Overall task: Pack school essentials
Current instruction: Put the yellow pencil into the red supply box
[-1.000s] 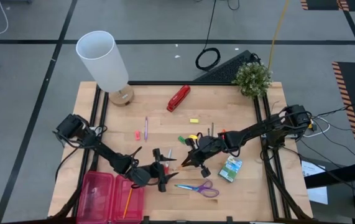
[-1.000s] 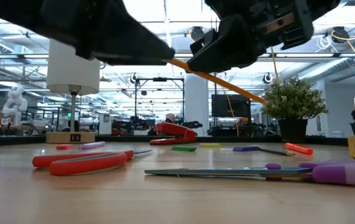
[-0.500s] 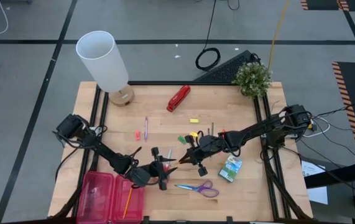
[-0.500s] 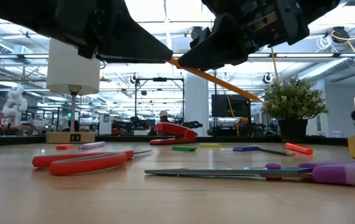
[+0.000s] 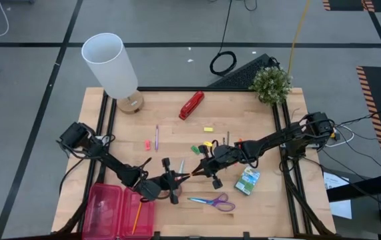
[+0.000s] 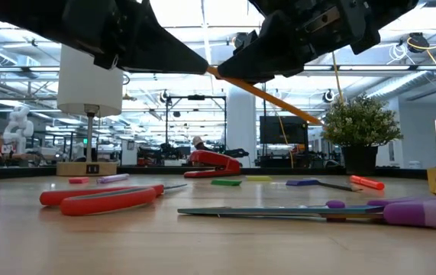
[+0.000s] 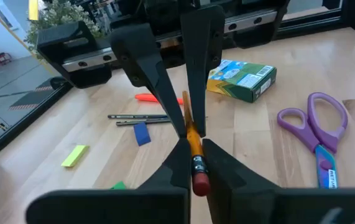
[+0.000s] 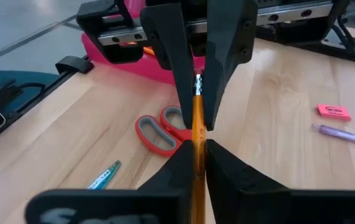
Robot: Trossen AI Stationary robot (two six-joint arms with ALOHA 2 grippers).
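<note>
Where the two grippers meet above the table, our left gripper (image 5: 179, 177) and right gripper (image 5: 200, 171) both clamp one orange pencil (image 6: 259, 94). Red-handled scissors (image 6: 103, 198) lie below.

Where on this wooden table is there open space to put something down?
Bare wood lies between the white lamp and the red stapler, and along the right edge between the potted plant and the green crayon box. The middle is crowded, where both grippers meet on the orange pencil.
</note>
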